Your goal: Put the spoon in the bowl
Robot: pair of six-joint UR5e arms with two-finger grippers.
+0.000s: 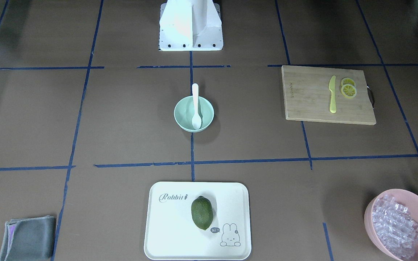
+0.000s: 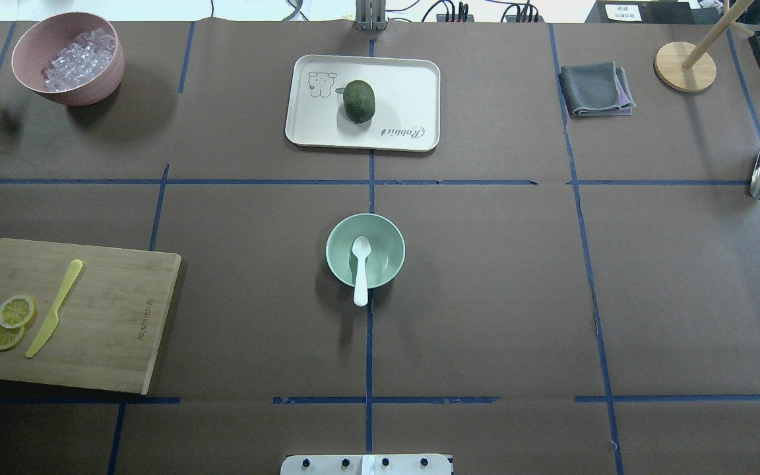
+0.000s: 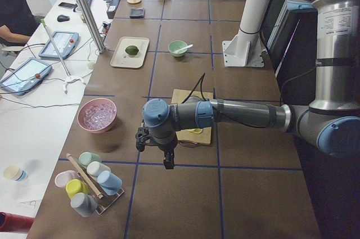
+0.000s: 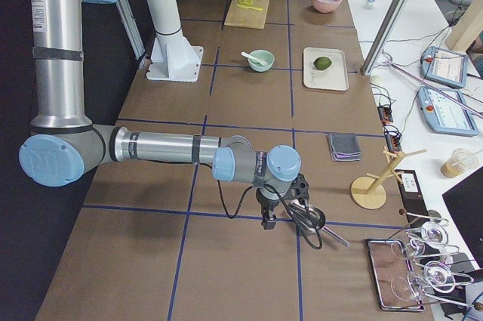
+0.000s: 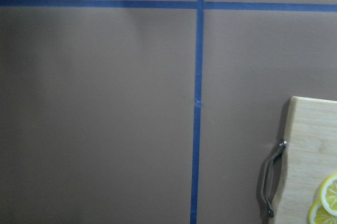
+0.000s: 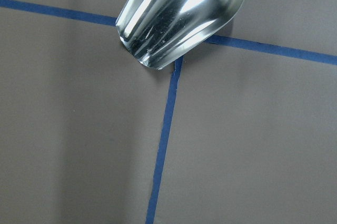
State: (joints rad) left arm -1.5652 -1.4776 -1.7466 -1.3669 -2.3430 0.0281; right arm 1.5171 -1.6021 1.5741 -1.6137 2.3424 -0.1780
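The white spoon (image 2: 360, 264) lies in the mint-green bowl (image 2: 385, 254) at the table's middle, scoop down inside and handle resting over the rim toward the robot's base. Both also show in the front-facing view, the spoon (image 1: 195, 105) and the bowl (image 1: 183, 115). My left gripper (image 3: 167, 163) shows only in the exterior left view, far from the bowl, beyond the cutting board. My right gripper (image 4: 266, 223) shows only in the exterior right view, beside a metal scoop. Both are open. Neither wrist view shows fingers.
A bamboo cutting board (image 2: 116, 316) holds a yellow knife (image 2: 55, 307) and lemon slices (image 2: 10, 322). A pink bowl (image 2: 66, 58) of ice pieces, a white tray (image 2: 406, 99) with a green fruit (image 2: 359, 101), a grey cloth (image 2: 594, 89) and a metal scoop (image 6: 179, 16) also stand around.
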